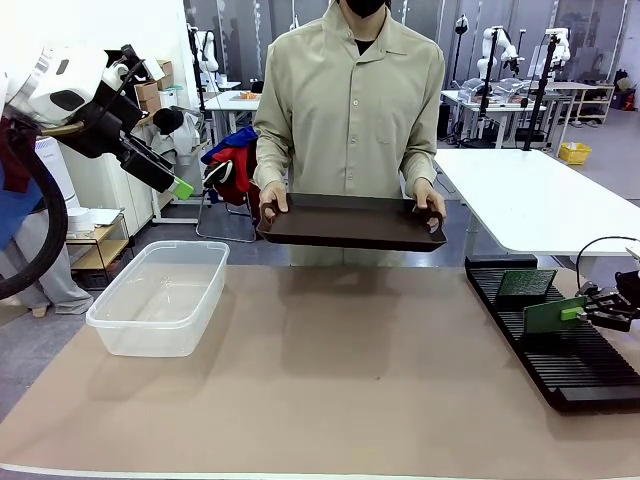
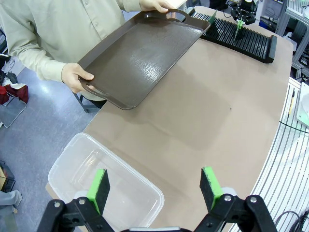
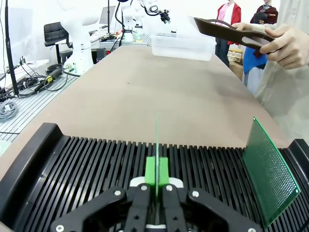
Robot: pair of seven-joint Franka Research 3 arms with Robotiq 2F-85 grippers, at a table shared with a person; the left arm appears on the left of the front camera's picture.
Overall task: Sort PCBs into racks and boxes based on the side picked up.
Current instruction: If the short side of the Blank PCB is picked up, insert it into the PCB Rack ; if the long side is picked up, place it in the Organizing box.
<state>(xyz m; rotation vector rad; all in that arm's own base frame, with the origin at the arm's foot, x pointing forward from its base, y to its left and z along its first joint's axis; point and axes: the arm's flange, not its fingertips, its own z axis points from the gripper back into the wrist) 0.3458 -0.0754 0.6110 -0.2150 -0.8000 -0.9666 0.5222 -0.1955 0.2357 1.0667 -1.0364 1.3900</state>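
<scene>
The right gripper point(image 3: 157, 186) pinched a PCB point(image 3: 157, 145) upright in the rack point(image 3: 72, 164); left gripper point(image 2: 157, 186) gaped above the box point(image 2: 87, 164). No writing was legible.

text: none legible | labels: none | brands: none | numbers: none | signs: none | surfaces checked: all three views, no readable print anywhere

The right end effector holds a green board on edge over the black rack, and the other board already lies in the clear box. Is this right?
Not quite. The other board stands in the black rack, not in the clear box, as the right wrist view shows. The right end effector does hold its board.
</scene>
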